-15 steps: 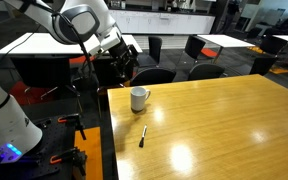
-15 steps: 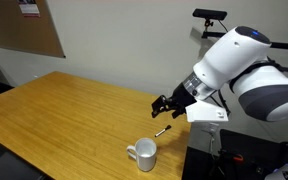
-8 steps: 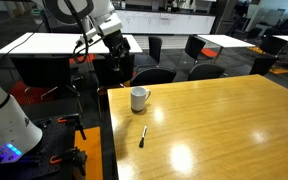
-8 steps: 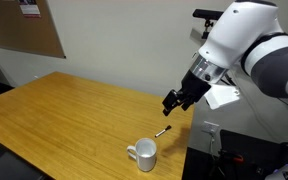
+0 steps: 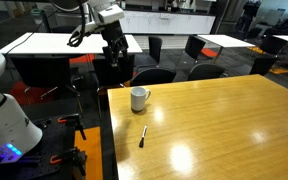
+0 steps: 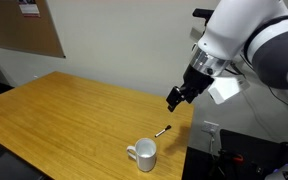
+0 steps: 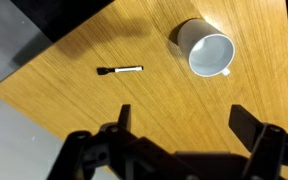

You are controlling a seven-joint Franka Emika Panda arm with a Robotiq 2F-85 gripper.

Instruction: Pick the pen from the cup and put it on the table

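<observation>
While my gripper [image 7: 184,120] hangs high up, wide open and empty, I see the pen [image 7: 119,70] lying flat on the table [image 7: 154,95], below me, right of the white mug [image 7: 209,50], pointing left to right.

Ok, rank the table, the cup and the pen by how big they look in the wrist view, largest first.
1. The table, which fills most of the view.
2. The cup.
3. The pen, shorter than the cup is wide and far thinner.
All three sit at table level, so nearness hardly skews this.
</observation>
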